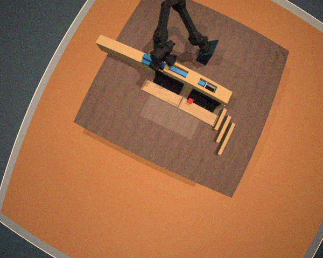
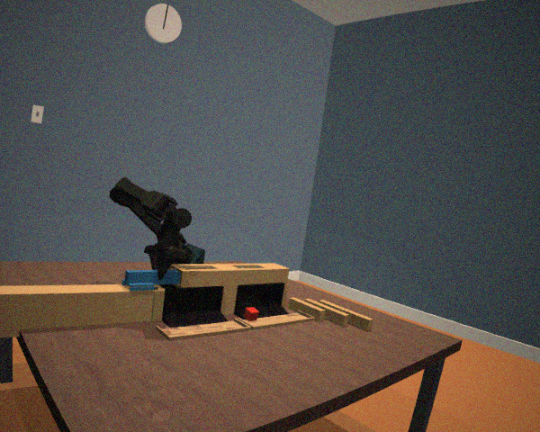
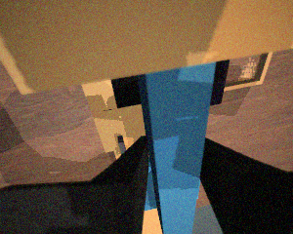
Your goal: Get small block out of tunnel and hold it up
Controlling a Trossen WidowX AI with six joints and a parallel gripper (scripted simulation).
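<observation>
- fingers (image 1: 158,66) (image 2: 162,273) are pinching the blue handle (image 1: 146,59) (image 2: 142,277) (image 3: 178,146) outside the tunnel (image 1: 193,79) (image 2: 230,274)
- little red block (image 1: 190,100) (image 2: 251,313) is sitting out front, by the right-hand opening in the exterior view
- three loose rods (image 1: 224,129) (image 2: 327,310) on the surface (image 1: 114,110) (image 2: 242,372)

The table (image 1: 123,110) (image 2: 242,367) looks like dark brown wood with fine lines in it, and the rods (image 1: 223,129) (image 2: 329,312) look like pale wood, flat and not shiny; the handle (image 1: 146,59) (image 2: 144,277) (image 3: 178,127) looks like smooth blue plastic
</observation>
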